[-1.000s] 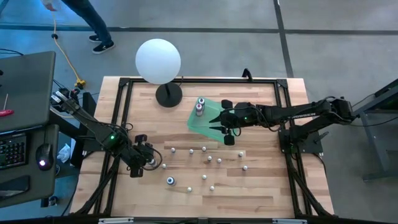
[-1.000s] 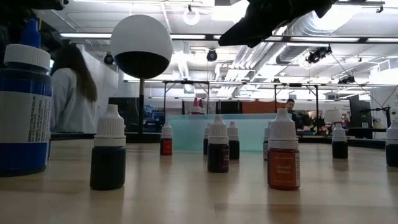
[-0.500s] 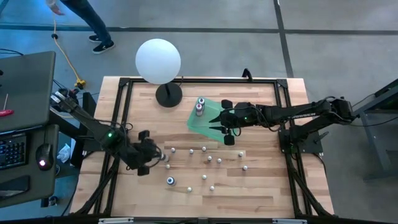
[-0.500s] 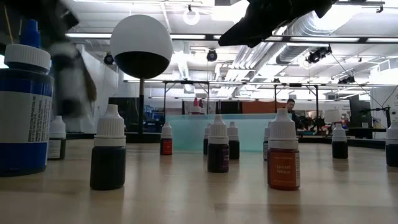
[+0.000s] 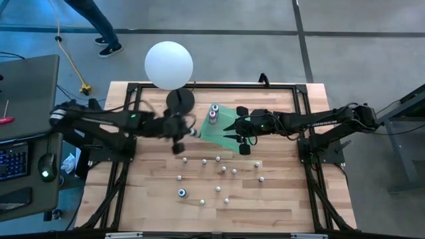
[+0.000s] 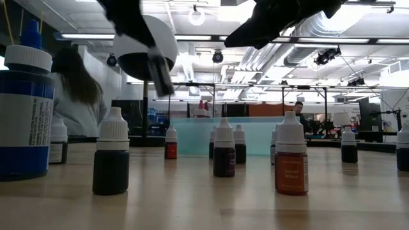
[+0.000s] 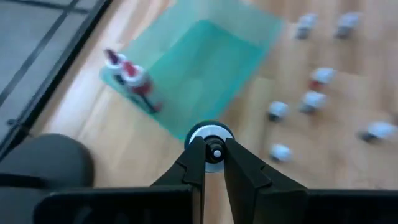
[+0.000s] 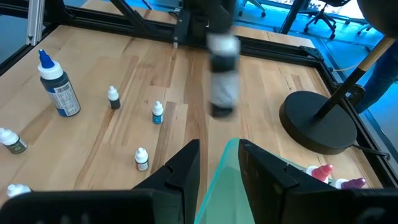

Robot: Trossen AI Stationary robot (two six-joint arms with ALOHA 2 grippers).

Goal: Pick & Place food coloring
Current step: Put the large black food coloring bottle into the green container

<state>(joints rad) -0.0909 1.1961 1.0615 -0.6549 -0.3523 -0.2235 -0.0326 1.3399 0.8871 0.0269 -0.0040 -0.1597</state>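
Left gripper [image 5: 184, 135] hangs above the wooden table [image 5: 279, 199], just beside the near-left edge of the green tray [image 5: 222, 126] and close to the black stand [image 5: 179, 101] of the white ball [image 5: 169, 64]. Its 2 fingers [image 7: 194, 163] are pinched on a small bottle [image 7: 211, 144] of food coloring, seen cap-on from the wrist camera, with the tray's edge just past it. From the right wrist camera the same bottle shows as a blurred whitish shape [image 8: 222, 74] held well off the wood.

Right gripper [image 5: 238, 135] sits over the tray's near-right side, its fingers [image 8: 186, 163] spread apart with nothing between them.

Inside the tray, at its far corner, 2 bottles [image 5: 214, 113] stand together; the left wrist view shows red tops on them [image 7: 130, 74]. Other food coloring bottles [image 5: 219, 174] stand scattered upright on the bare wood nearer the front, well apart from the tray. 1 larger blue-capped bottle [image 5: 182, 193] stands at the front left of that group, and it looms at the left of the low view [image 6: 24, 108], with dark-filled small bottles [image 6: 111, 152] beside it.

A person [image 5: 93, 18] stands on the floor beyond the table.
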